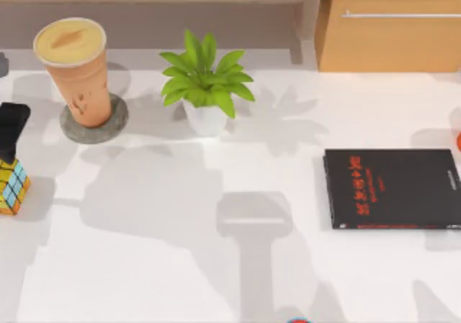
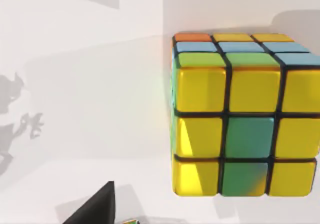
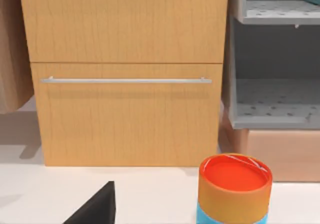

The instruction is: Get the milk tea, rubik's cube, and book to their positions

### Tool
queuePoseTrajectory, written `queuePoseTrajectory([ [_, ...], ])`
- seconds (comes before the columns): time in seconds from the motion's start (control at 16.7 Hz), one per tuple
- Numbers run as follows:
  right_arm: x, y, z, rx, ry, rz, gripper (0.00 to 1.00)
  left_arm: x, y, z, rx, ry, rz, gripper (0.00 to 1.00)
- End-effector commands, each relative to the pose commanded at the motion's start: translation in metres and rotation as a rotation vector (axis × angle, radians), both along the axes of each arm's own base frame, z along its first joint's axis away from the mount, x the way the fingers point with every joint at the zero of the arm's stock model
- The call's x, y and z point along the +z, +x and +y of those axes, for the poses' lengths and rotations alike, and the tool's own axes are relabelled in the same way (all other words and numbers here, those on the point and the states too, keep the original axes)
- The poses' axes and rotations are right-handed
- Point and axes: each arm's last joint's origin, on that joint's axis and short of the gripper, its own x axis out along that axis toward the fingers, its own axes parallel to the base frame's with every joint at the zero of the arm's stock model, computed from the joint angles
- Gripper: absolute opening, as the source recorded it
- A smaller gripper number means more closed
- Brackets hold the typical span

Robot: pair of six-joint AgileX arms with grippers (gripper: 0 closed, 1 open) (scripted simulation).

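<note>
**Observer:** Where is your left gripper?

**Me:** At the left edge of the top view, the left gripper (image 1: 10,132) sits directly above the rubik's cube (image 1: 12,186), its dark body clear of the cube. Whether its fingers are spread or closed, I cannot tell. In the left wrist view the cube (image 2: 245,116) looms close, yellow face toward the lens, so I judge I'm either about to lift it or have just set it down.

**Observer:** And the milk tea?

**Me:** The milk tea (image 1: 75,71) stands upright on a round grey coaster (image 1: 94,121) in the upper left of the top view, beside the potted plant (image 1: 204,85). Sitting on the coaster looks like its intended spot.

**Observer:** The book?

**Me:** I see a thin black book (image 1: 392,188) with red lettering lying flat at the right. The right wrist view faces a wooden drawer cabinet (image 3: 125,74), grey shelves (image 3: 275,59), and an orange-topped canister (image 3: 235,186).
</note>
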Motion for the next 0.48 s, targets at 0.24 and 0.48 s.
queuePoseTrajectory([
  [0.24, 0.000, 0.000, 0.000, 0.000, 0.000, 0.000, 1.00, -0.005, 0.000, 0.001, 0.000, 0.000, 0.001, 1.00],
  [0.48, 0.000, 0.000, 0.000, 0.000, 0.000, 0.000, 1.00, -0.033, 0.001, 0.001, 0.000, 0.000, 0.000, 1.00],
])
